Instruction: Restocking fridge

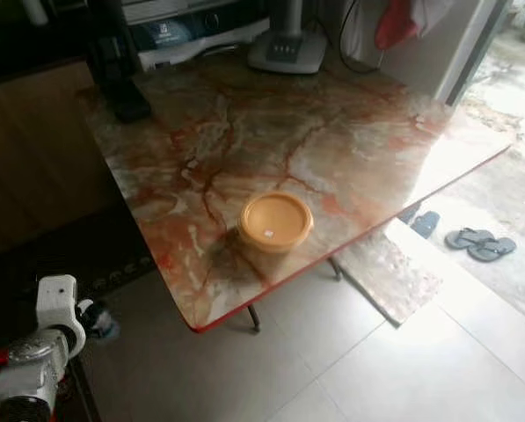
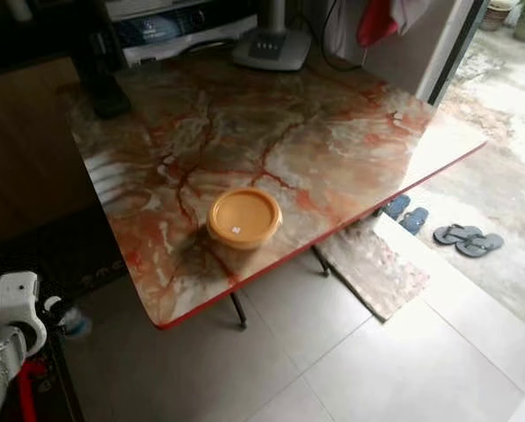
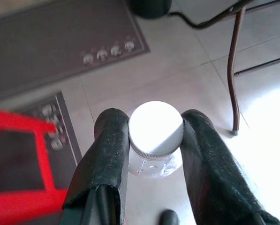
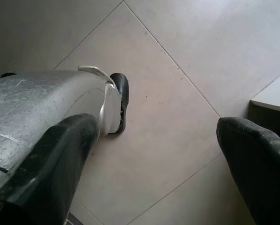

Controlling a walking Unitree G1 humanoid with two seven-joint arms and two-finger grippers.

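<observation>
- A marble-patterned bench [image 1: 350, 132] with a red edge fills the upper middle of the head views; a round orange lidded container [image 1: 275, 221] sits near its lower edge.
- The left hand [image 3: 155, 136], at lower left, pinches a clear bottle [image 3: 155, 159] just below its white cap [image 3: 155, 127], over tiled floor [image 1: 403, 369].
- The right hand [image 4: 154, 154] hangs spread and holds nothing, above the tiles.
- No fridge can be seen.
- Judged step: carrying the bottle toward the fridge.
- The next move likely calls for turning to find the fridge while keeping the bottle gripped.
</observation>
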